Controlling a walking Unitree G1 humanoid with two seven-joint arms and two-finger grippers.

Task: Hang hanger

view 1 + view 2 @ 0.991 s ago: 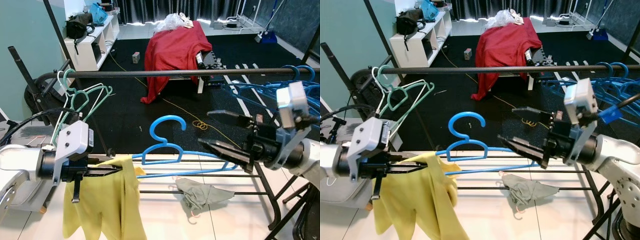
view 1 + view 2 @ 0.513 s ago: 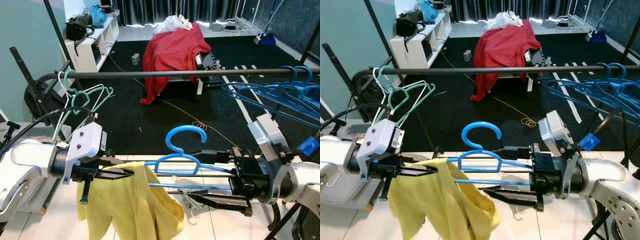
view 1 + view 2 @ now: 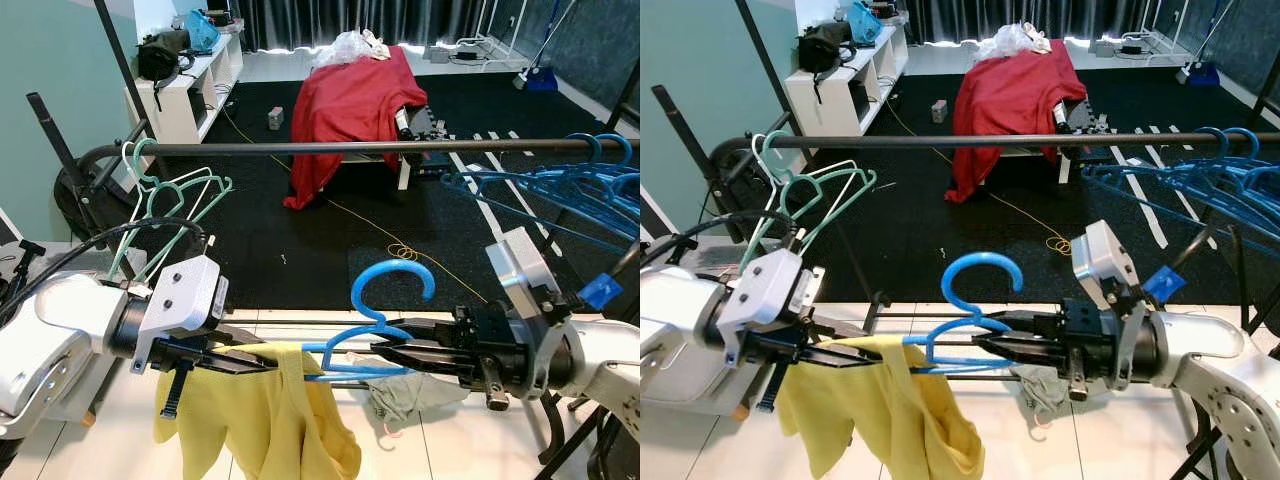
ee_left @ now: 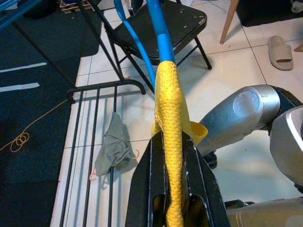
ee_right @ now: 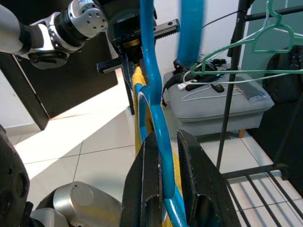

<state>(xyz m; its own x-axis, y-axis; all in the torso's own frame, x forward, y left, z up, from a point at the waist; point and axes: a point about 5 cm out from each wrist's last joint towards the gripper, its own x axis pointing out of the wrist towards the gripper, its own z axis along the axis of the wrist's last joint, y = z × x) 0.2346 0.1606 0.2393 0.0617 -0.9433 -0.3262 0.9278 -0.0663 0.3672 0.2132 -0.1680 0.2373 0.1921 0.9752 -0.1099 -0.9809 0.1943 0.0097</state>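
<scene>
I have the blue hanger (image 3: 375, 335) held between both arms, below and in front of the black rail (image 3: 380, 147). My left gripper (image 3: 235, 360) has its jaws clenched on the shoulder wrapped in the yellow garment (image 3: 262, 420). My right gripper (image 3: 990, 347) has its jaws open around the bare blue bar, as its wrist view shows. The hanger's long axis runs side to side, roughly parallel with the rail. Its hook (image 3: 392, 280) stands upright, opening towards the right. I judge that the hanger must rise and go forward to catch the rail.
</scene>
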